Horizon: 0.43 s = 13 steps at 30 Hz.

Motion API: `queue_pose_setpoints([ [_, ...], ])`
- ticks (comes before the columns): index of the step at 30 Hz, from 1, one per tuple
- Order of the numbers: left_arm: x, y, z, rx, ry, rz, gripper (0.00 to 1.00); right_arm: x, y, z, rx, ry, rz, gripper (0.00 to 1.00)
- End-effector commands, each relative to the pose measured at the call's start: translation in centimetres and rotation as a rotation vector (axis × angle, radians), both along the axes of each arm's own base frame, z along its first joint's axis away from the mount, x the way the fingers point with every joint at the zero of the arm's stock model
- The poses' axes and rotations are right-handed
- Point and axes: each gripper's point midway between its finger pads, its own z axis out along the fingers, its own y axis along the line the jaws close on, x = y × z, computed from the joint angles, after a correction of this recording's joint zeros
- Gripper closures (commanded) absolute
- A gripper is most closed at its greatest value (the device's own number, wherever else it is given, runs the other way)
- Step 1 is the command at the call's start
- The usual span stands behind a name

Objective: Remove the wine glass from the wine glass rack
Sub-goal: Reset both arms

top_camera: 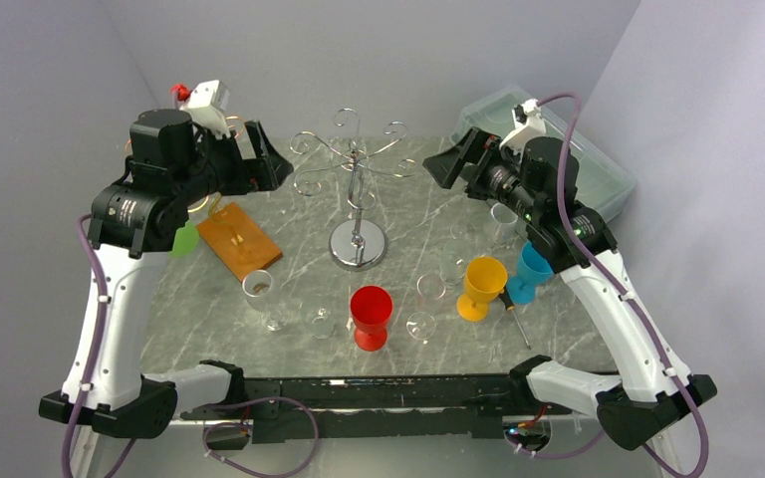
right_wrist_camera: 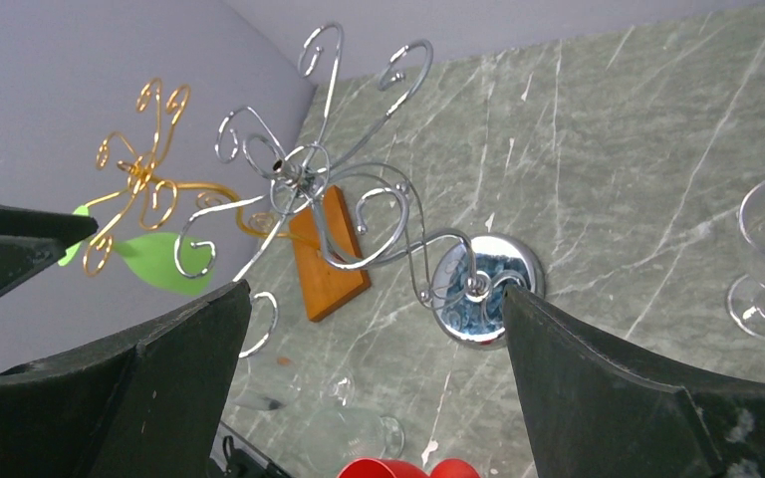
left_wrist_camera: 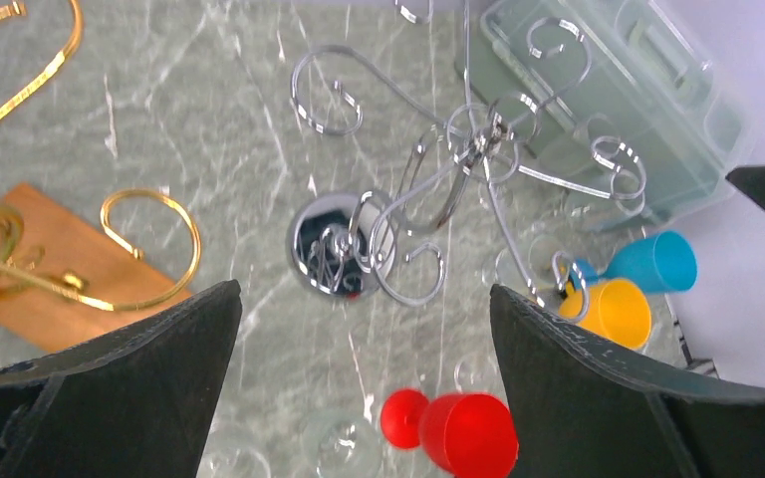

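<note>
The chrome scrolled wire rack [top_camera: 357,189] carries no glass; left of it, a green plastic-looking wine glass [right_wrist_camera: 159,261] seems to hang from the gold wire rack [right_wrist_camera: 144,174]. It is probably light and slippery, best pinched at the stem. The left gripper [top_camera: 262,164] and right gripper [top_camera: 448,164] both gape empty

Both arms are reaching up and inward with elbows bent; the left gripper [top_camera: 274,165] and right gripper [top_camera: 440,165] are facing each other, jaws gaping wide apart
</note>
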Motion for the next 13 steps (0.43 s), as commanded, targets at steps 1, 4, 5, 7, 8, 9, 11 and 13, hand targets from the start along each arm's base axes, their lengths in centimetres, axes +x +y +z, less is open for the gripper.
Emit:
queue_pose_setpoints([
  [1, 2.4, -0.2, 5.4, -0.047, -0.219, 0.023, 0.01, -0.1, -0.8, 4.0, 0.048, -0.1, -0.039, 0.0],
  [4, 3.0, -0.6, 6.1, -0.047, -0.262, 0.001, 0.0, -0.3, -1.2, 4.8, 0.055, -0.119, -0.054, 0.0],
  [5, 3.2, -0.7, 6.3, -0.047, -0.277, -0.005, 0.0, -0.3, -1.3, 5.0, 0.054, -0.123, -0.06, 0.0],
  [7, 3.4, -0.7, 6.1, -0.044, -0.276, -0.003, 0.0, -0.4, -1.6, 5.3, 0.05, -0.127, -0.069, 0.0],
  [8, 3.6, -0.7, 6.0, -0.04, -0.275, 0.002, 0.0, -0.5, -1.7, 5.4, 0.049, -0.133, -0.071, 0.0],
  [9, 3.7, -0.8, 5.8, -0.036, -0.273, -0.006, 0.0, -0.6, -1.8, 5.6, 0.049, -0.137, -0.073, 0.0],
  [11, 3.8, -1.2, 5.6, -0.027, -0.28, -0.033, 0.01, -0.8, -1.9, 5.8, 0.051, -0.149, -0.076, 0.0],
  [13, 4.0, -1.2, 5.4, -0.032, -0.266, -0.025, 0.0, -0.9, -2.0, 6.0, 0.049, -0.157, -0.078, 0.0],
])
